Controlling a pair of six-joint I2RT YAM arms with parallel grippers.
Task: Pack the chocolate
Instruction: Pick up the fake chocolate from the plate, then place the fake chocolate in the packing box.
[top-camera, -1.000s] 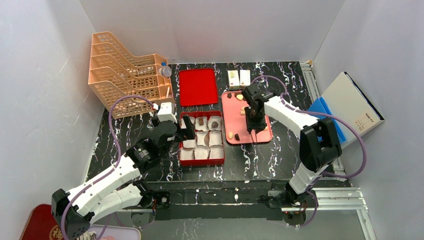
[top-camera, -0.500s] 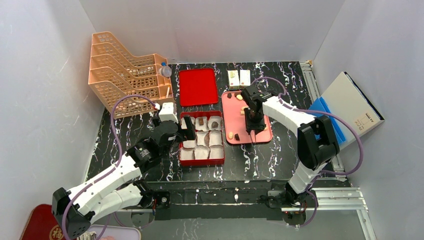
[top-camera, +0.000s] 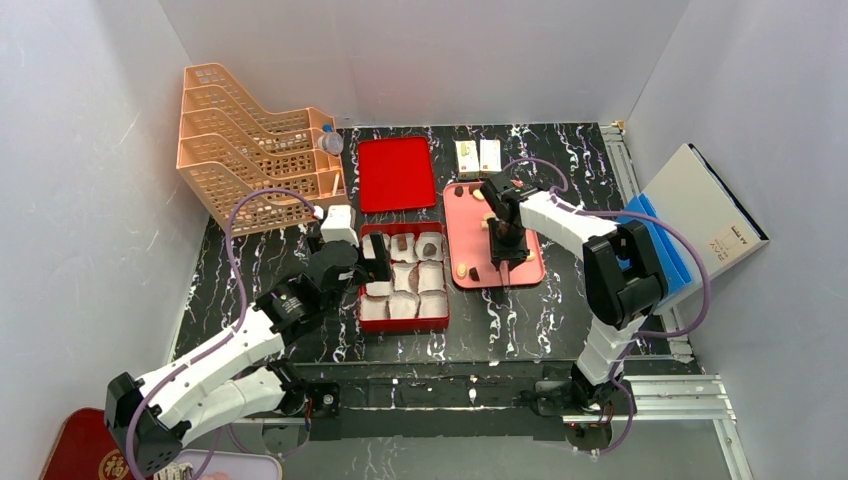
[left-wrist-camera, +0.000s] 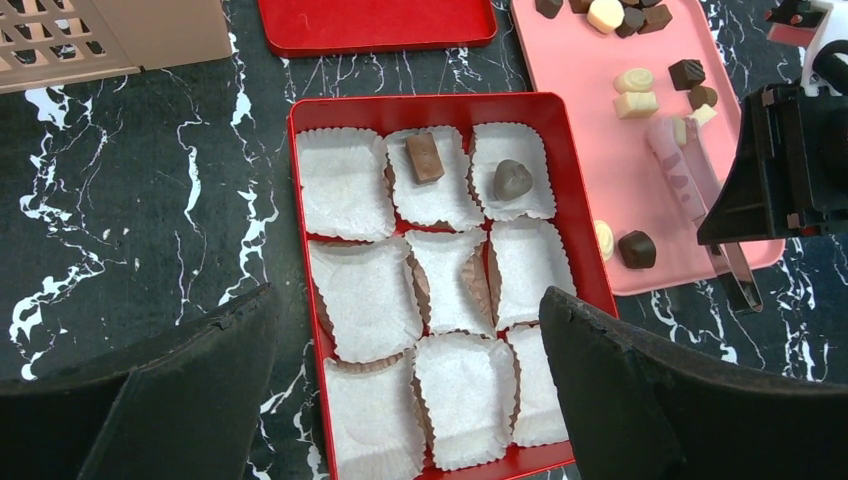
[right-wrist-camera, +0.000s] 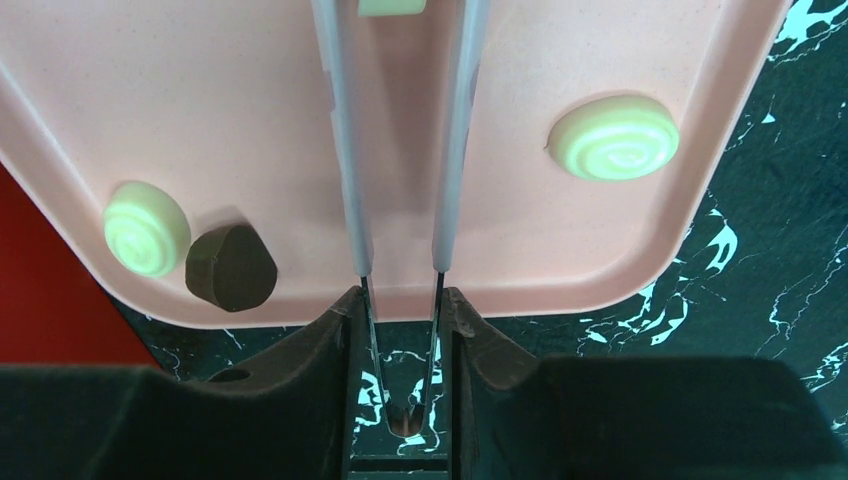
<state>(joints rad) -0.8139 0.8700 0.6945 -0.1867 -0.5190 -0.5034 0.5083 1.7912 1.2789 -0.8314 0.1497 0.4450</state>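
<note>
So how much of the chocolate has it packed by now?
Done: two pieces, a brown bar and a dark lump, sit in paper cups in the red box; seven cups are empty. In hand: the right pincer holds tweezers over the pink tray. Still to do: the chocolates lying on that tray; the left pincer hangs open over the box.

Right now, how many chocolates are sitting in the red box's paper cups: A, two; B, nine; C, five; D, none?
A: in the red box, only two of the paper cups, both in the far row, hold chocolate: a brown bar and a dark rounded piece. The rest look empty.
</note>
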